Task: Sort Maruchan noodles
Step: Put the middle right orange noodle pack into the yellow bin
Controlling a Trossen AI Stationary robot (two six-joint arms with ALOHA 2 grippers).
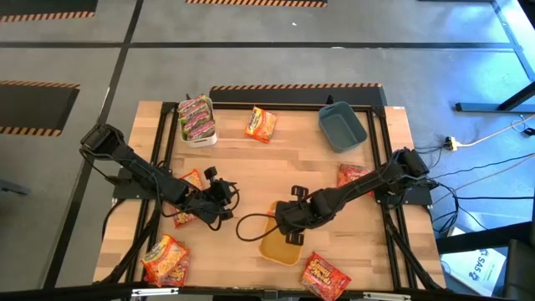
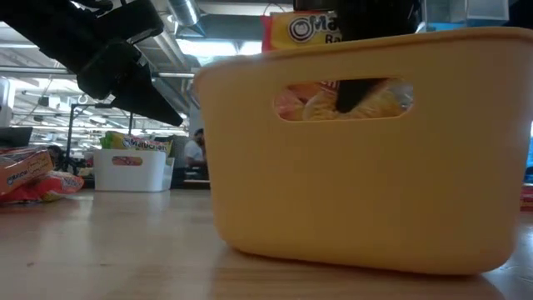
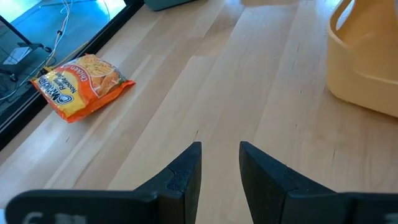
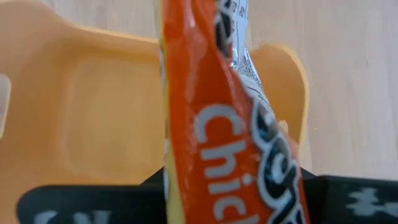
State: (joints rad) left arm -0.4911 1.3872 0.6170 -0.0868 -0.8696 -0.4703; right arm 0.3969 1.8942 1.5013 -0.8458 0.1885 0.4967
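- Maruchan noodles, an orange packet, are hanging over the yellow bin, pinched in the right gripper.
- Left gripper is hovering slightly parted, empty, above the wooden table.
- Warehouse room is showing behind.

Your wooden table carries a white bin and blue bin along its far edge, a yellow bin near its front edge, and loose noodle packets.

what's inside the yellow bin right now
The right gripper holds an orange packet upright in the yellow bin. Its floor looks bare; the packet hides part.
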